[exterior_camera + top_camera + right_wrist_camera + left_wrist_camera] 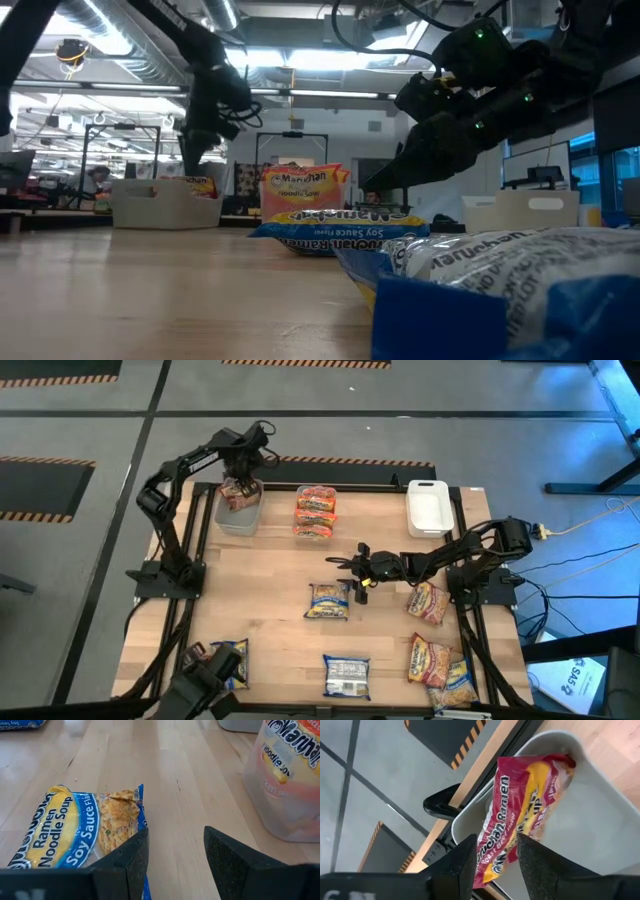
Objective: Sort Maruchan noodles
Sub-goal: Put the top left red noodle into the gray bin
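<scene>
Left gripper [494, 865] was part open and empty above a red-yellow packet [520, 815] lying in the grey bin [239, 515] at the far-left edge. Right gripper [175, 855] hung spread beside the blue soy-sauce packet [328, 600] mid-table, likely the next pick. Clear bin [315, 513] of pink-orange packets stood close beyond; white bin [428, 506] well clear.

Blue packet [75, 832] "Ramen Noodle Soup, Soy Sauce Flavor", pink packet [298, 190] "Maruchan"
</scene>
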Robot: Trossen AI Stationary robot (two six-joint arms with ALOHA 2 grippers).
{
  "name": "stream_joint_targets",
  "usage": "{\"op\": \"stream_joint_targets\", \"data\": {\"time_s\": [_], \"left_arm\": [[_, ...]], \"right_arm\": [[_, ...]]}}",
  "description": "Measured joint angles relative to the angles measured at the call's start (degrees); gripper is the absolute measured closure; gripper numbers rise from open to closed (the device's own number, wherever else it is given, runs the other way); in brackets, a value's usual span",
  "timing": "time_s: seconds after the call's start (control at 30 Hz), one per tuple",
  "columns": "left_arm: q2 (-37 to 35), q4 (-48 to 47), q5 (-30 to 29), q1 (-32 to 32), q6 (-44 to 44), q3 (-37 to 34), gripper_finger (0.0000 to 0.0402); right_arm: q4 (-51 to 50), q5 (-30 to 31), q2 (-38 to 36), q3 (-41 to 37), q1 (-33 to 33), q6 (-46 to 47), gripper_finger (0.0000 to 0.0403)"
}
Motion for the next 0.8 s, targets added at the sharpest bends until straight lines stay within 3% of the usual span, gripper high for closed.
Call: {"op": "stream_joint_targets", "data": {"time_s": [0.63, 0.8], "left_arm": [[1.8, 0.8, 3.2, 2.6, 1.1, 0.0, 0.0295], [1.8, 2.5, 6.3, 2.5, 1.3, -1.0, 0.0296]], "right_arm": [[0.0, 0.0, 0.0, 0.0, 0.0, -1.4, 0.0226], [0.0, 0.0, 0.0, 0.0, 0.0, -1.4, 0.0226]]}}
